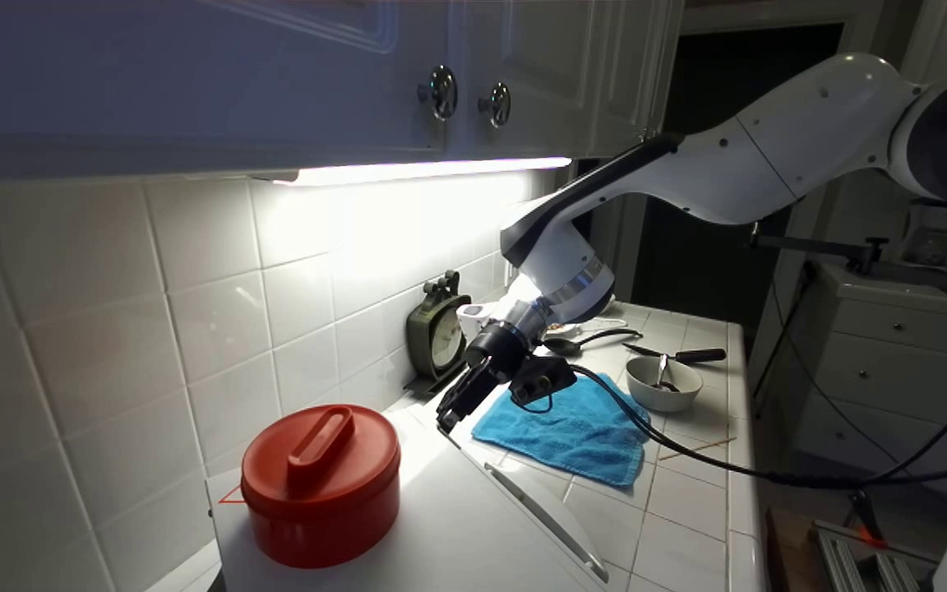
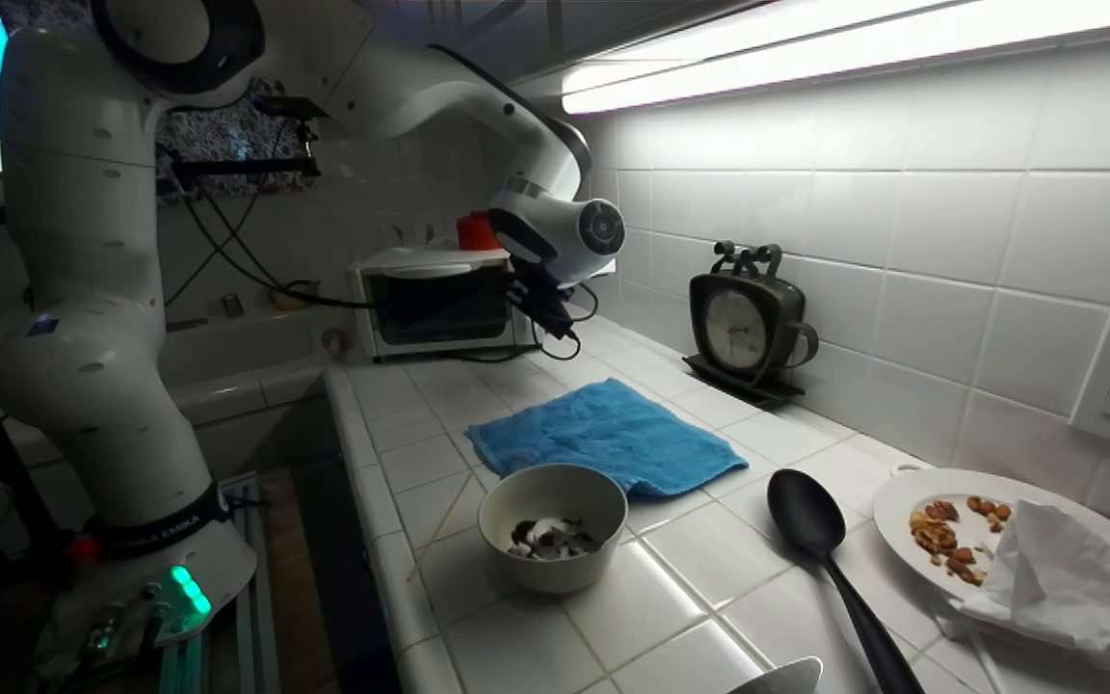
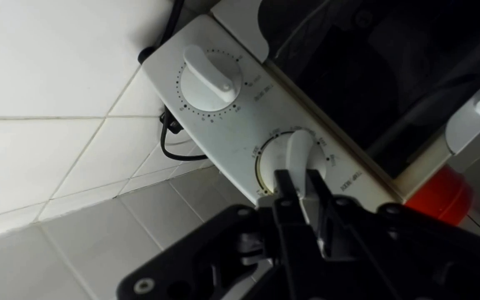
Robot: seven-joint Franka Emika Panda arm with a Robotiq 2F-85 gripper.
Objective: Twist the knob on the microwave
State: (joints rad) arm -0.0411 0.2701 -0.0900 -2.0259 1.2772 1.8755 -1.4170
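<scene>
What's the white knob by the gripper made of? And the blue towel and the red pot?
The white knob: probably plastic, smooth and satin, with a moulded-looking ridge. The blue towel: likely terry cloth, matte, fuzzy-looking. The red pot: smooth, softly shiny; plastic or painted metal, I can't tell which.

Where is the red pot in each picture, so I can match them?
In an exterior view, the red pot sits lower left on the white oven.
In an exterior view, the red pot is small, just left of centre, upper half.
In the wrist view, the red pot is toward the right edge, partly hidden.
Shared landmark: the white oven in all three.
</scene>
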